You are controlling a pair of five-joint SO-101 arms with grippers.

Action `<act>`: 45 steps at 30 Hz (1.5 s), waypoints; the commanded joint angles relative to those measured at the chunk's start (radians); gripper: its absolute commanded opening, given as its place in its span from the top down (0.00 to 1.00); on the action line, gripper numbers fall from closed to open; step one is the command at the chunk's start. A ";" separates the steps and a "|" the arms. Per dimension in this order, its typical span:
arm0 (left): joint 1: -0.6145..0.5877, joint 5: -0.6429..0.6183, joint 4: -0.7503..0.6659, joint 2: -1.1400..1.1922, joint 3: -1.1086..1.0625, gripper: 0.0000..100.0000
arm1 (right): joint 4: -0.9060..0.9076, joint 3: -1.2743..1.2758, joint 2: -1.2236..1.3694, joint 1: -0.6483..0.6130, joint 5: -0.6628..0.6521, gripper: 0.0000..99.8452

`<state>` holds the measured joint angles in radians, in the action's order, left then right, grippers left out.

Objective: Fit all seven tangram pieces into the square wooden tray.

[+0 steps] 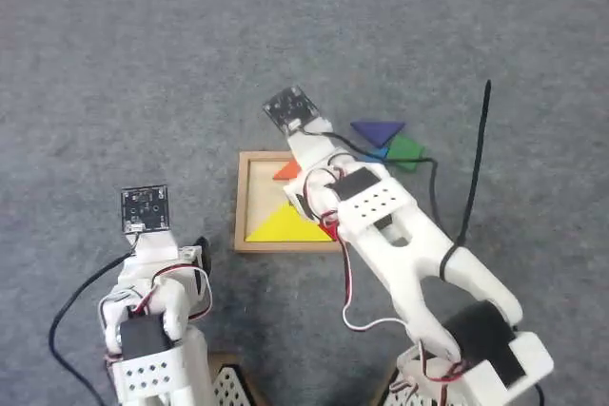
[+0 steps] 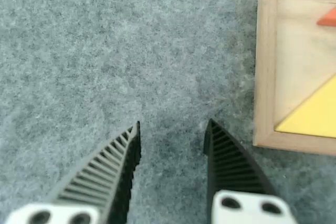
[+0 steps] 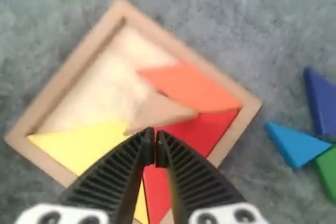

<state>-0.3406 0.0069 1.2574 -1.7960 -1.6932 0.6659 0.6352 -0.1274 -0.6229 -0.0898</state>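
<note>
Hovering over the square wooden tray [image 1: 241,203], the right gripper [image 3: 155,144] has its jaws pressed together at the tips, with a small wood-coloured triangle between them. Inside the tray lie 3 pieces: a yellow triangle [image 1: 284,225] along the side nearest the arms, an orange parallelogram [image 3: 190,89] toward the far side, and a red triangle [image 3: 205,131] right against the orange piece's edge. Bare wood shows in the rest of the tray. On the grey carpet [image 1: 114,73], off the tray's far right corner, 3 more pieces lie close together: a dark blue triangle [image 1: 378,129], a lighter blue triangle [image 3: 293,143] and a green piece [image 1: 406,150]. The left gripper [image 2: 173,137] sits low over the carpet, just left of the tray, jaws half open and empty.
</note>
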 commanded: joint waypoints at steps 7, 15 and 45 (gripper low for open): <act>0.003 0.005 0.003 -0.020 0.010 0.81 | -0.053 -0.041 0.084 0.005 -0.012 0.99; 0.003 0.005 0.003 -0.020 0.010 0.81 | -0.050 -0.044 0.025 0.005 -0.005 0.99; 0.003 0.005 0.003 -0.020 0.010 0.81 | -0.054 -0.175 0.170 -0.038 -0.017 0.99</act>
<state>-0.3406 0.0069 1.2574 -1.7960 -1.6932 0.5831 0.5033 0.1488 -0.6490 -0.0928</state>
